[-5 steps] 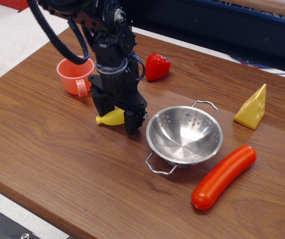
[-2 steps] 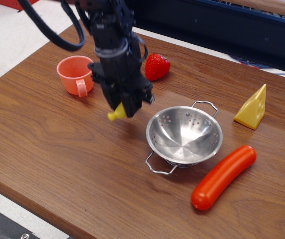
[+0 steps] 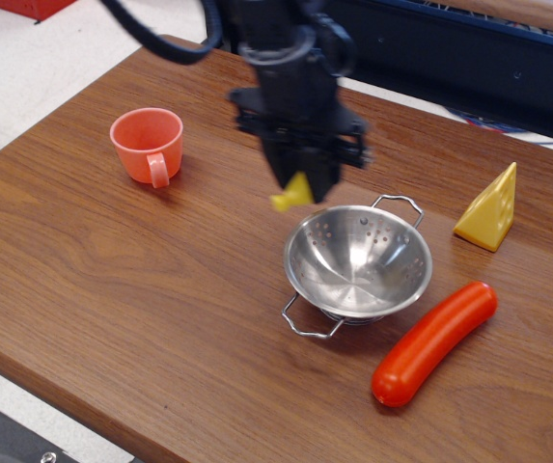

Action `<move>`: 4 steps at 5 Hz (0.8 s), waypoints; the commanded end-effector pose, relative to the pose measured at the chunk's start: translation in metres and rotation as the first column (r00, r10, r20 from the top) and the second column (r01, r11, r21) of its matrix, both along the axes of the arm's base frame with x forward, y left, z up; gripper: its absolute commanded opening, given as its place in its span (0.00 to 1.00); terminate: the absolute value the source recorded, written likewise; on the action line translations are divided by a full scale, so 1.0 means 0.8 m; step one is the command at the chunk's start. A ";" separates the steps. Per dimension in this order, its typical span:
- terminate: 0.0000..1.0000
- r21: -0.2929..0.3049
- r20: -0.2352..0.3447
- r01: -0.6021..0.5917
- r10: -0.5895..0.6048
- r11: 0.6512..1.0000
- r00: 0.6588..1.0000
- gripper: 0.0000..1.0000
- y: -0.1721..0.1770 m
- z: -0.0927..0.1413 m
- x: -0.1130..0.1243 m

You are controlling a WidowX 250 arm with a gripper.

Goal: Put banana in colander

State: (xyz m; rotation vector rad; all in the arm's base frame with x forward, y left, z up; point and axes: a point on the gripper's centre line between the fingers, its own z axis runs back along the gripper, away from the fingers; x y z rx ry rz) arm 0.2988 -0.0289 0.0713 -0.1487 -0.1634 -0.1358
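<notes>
Now the claw (image 3: pixel 303 185) is squeezed tight on the banana (image 3: pixel 292 195), up in the air just behind the colander (image 3: pixel 358 261), by its back-left rim. It should go right over the bowl's middle, then let go. I count one banana, one colander, one cup (image 3: pixel 148 144), one cheese wedge (image 3: pixel 489 212) and one sausage (image 3: pixel 434 341).

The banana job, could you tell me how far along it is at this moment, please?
Done: the banana is off the table, clamped in the gripper with only its yellow tip showing below the jaws. In hand: the gripper holds it in the air just beyond the colander's upper-left rim. Left: move over the bowl, which holds nothing yet, and release.
</notes>
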 end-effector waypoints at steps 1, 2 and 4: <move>0.00 -0.004 0.040 0.055 -0.054 0.998 0.998 0.00 -0.025 0.021 -0.012; 0.00 0.016 0.062 0.068 -0.069 0.998 0.996 0.00 -0.025 0.013 -0.025; 0.00 -0.035 0.065 -0.019 0.022 0.999 0.998 1.00 -0.018 0.015 -0.020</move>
